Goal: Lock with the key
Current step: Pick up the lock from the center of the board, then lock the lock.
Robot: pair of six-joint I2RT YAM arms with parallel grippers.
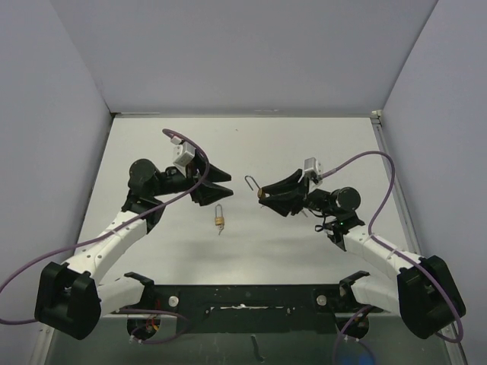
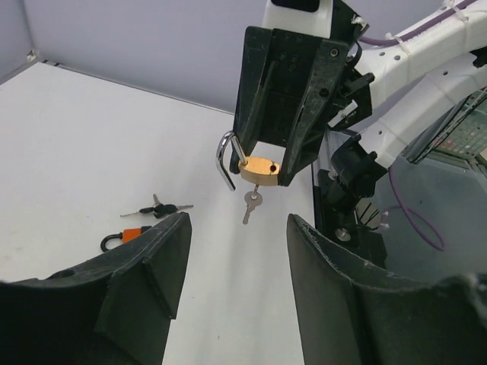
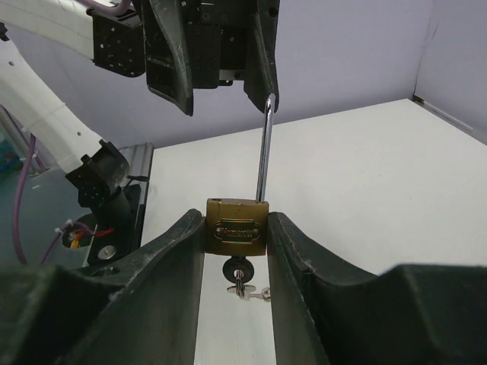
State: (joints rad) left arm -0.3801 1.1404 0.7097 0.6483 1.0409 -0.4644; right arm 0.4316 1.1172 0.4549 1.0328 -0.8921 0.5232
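Table (image 1: 304, 152): white surface filling the middle of the top view, walled on three sides.
Containers: none in view, so there are no contents to list.
Left gripper (image 1: 227, 184): centre-left of the top view, jaws apart with nothing between them. It faces the padlock from just beside it and is not touching it.
Right gripper (image 1: 262, 195): centre-right of the top view, clamped on the padlock body and holding it off the table.
Padlock (image 3: 237, 226): brass and the task's thing, pinched between the right fingers at lower centre of the right wrist view.
Shackle (image 3: 264, 148): steel, raised out of the body. In the left wrist view its free end hangs clear of its hole, so the lock is open.
Spare lock (image 2: 125, 237): orange-bodied, lying on the table at lower left of the left wrist view, with loose keys (image 2: 161, 208) just beside it.
Key (image 2: 251, 204): seated in the padlock's keyway, its bow hanging below the body.
Done: padlock lifted and presented; key inserted.
Left, by my reading: press the shackle home, then turn the key. The left gripper looks placed for either.
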